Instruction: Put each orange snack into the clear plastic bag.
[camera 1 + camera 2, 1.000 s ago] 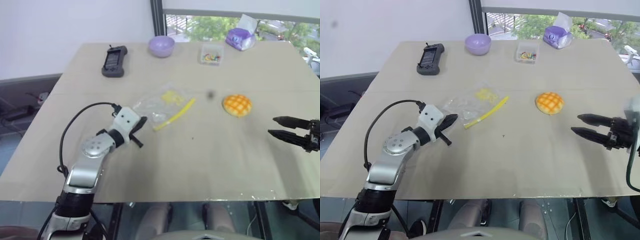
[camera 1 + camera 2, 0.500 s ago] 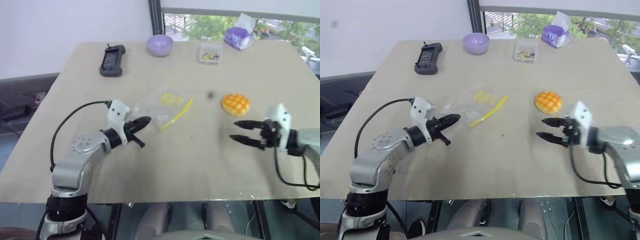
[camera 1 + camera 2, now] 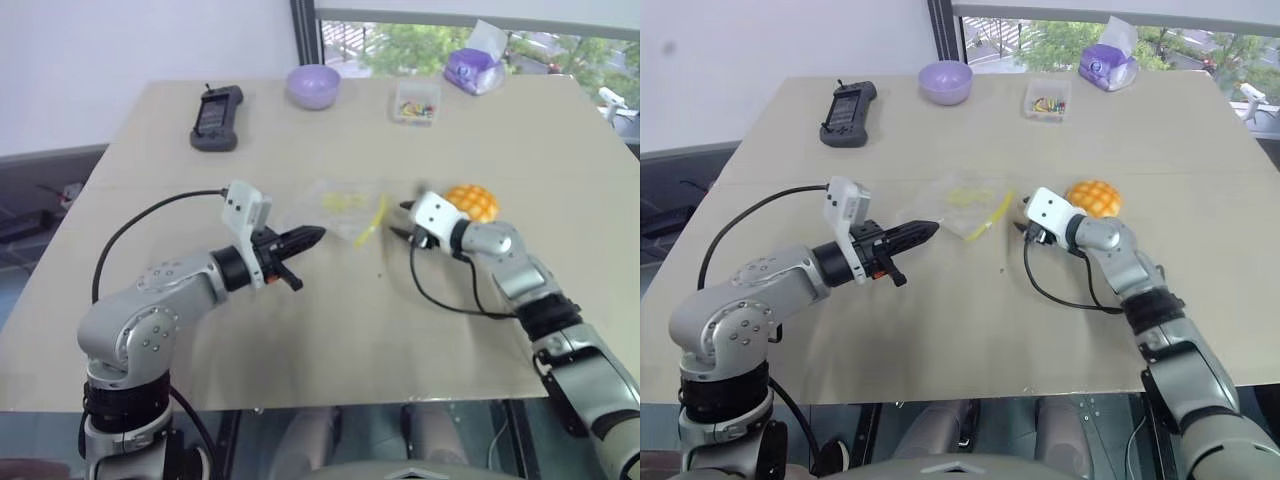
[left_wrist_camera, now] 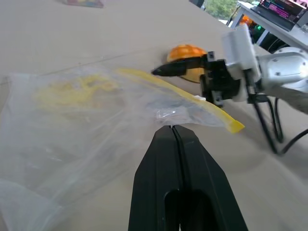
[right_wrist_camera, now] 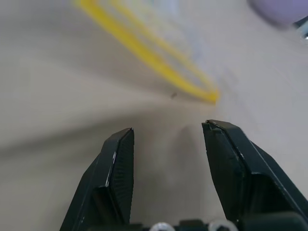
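The orange snack (image 3: 474,199) is a domed bun with a grid top, lying on the table right of centre. The clear plastic bag (image 3: 340,208) lies crinkled at mid-table, its yellow seal strip (image 4: 192,98) facing the bun. My left gripper (image 3: 312,236) is shut, its tips hovering just off the bag's left edge (image 4: 166,115) and holding nothing. My right gripper (image 3: 1019,213) is open and empty, just left of the bun, with its fingers (image 5: 118,154) pointing at the end of the yellow strip (image 5: 159,67), a little short of it.
Along the far side of the table (image 3: 300,350) stand a black handheld device (image 3: 215,104), a purple bowl (image 3: 312,85), a small clear box of colourful bits (image 3: 418,103) and a purple tissue pack (image 3: 470,70). The right arm's cable trails on the table below the bun.
My right gripper swung in from the table's right edge, past the bun, to the bag's yellow strip. My left gripper rose a little and rolled, staying shut at the bag's edge.
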You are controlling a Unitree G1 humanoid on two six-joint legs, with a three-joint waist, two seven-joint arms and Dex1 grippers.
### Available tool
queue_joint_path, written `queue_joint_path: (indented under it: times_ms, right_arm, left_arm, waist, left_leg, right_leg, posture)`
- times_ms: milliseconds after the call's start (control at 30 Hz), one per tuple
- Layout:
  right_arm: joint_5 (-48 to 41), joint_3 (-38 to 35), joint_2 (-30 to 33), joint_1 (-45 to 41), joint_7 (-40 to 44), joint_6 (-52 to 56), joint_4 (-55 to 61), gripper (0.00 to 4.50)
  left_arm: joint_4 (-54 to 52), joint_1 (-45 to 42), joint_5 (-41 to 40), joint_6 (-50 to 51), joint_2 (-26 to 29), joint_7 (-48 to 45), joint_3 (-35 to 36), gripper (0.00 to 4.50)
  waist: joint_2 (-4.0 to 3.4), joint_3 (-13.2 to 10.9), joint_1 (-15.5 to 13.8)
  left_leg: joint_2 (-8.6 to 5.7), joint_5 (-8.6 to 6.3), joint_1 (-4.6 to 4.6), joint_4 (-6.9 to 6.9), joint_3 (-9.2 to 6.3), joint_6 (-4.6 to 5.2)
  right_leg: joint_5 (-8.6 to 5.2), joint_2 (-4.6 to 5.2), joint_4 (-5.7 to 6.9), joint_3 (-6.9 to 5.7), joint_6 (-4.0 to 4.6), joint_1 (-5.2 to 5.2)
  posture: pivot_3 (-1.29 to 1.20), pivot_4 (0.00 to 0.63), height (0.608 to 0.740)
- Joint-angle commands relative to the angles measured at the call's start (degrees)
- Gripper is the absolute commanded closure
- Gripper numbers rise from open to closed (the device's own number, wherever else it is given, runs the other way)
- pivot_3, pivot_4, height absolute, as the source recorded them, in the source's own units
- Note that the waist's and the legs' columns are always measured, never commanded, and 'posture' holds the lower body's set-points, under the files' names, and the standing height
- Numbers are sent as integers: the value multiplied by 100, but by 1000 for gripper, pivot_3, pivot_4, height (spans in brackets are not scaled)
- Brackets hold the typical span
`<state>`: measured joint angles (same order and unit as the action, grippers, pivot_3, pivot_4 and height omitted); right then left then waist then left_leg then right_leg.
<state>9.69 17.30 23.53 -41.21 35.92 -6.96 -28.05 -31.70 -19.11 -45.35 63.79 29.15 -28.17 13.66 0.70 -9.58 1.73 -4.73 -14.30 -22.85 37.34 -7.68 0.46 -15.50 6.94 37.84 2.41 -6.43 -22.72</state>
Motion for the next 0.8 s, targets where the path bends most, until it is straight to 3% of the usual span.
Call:
queue_joint_path:
  times_ms: [33, 533, 600, 767, 800]
  right_arm:
    - [-69, -210, -237, -324, -238, -441, -305, 2061]
    - [-256, -418, -927, -1316, -268, -1572, -2032, 2061]
    - [-205, -400, -920, -1397, -244, -1706, -2201, 2593]
    - [-143, -342, -846, -1416, -64, -2092, -2360, 4487]
    - [-117, -318, -825, -1400, -14, -2175, -2361, 4487]
  left_arm:
    - [-281, -49, -328, 65, 56, 172, 215, 4494]
    - [-419, 56, -859, 48, 316, 494, 158, 4494]
    - [-412, 80, -891, 24, 367, 507, 164, 4500]
    - [-381, 119, -941, -35, 449, 542, 163, 4500]
    - [-376, 130, -944, -52, 465, 547, 153, 4500]
  waist:
    - [0, 0, 31]
    - [-1, 0, 85]
    - [-1, 0, 85]
    - [-2, -1, 88]
    - [-2, -1, 90]
  left_leg:
    - [0, 0, 0, 1, 0, 0]
    - [0, 0, 3, 0, 3, -1]
    - [1, 1, 3, -1, 2, -1]
    - [0, 1, 3, -1, 3, -1]
    - [0, 1, 3, -1, 3, -1]
  right_leg:
    - [0, 0, 0, 1, 0, 0]
    - [1, -5, 3, 6, 1, -3]
    - [1, -4, 3, 6, 1, -3]
    - [1, -5, 4, 6, 1, -3]
    - [1, -5, 4, 7, 1, -4]
  posture:
    - [0, 150, 740]
    - [0, 150, 740]
    - [0, 150, 740]
    - [0, 150, 740]
    - [0, 150, 740]
